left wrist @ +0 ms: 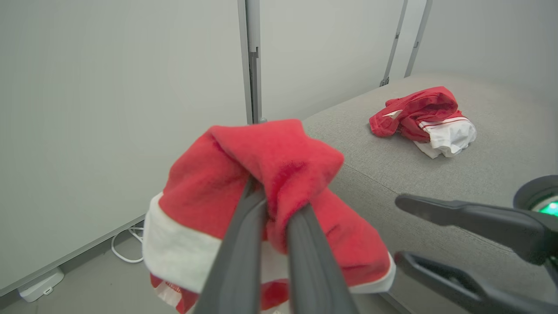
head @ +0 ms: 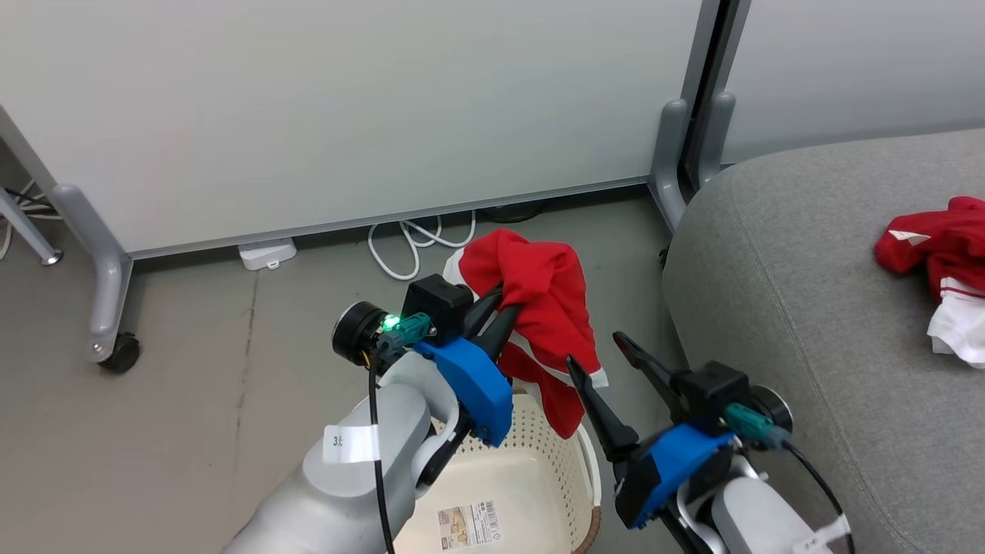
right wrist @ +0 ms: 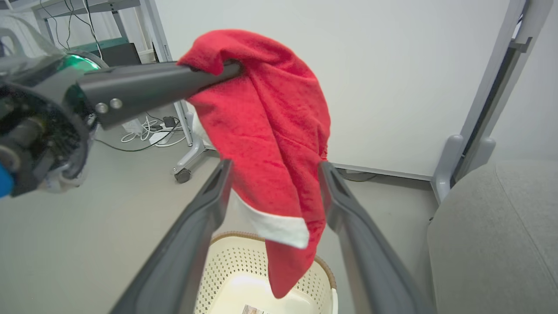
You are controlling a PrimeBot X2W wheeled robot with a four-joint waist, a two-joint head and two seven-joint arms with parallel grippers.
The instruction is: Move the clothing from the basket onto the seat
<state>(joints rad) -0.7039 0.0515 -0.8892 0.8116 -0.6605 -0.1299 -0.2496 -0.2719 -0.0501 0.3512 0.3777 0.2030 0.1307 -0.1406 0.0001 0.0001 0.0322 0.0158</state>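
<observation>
Bright red with a white band on the hanging garment (head: 550, 300). Red, plus white with thin red stripes, in the clothing pile (head: 943, 261) at three o'clock. Cream perforated basket (head: 531, 419), brown rim. Grey woven seat (head: 769, 308). Black and blue on left hand (head: 500, 308), right hand (head: 596, 350).

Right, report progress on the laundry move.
Done: one red-and-white garment lies on the seat. In hand: the left gripper, jaws shut on a second garment, holds it above the basket; the right gripper is open beside it. Left: carry it to the seat and release. The basket's visible bottom looks bare bar a sticker.
</observation>
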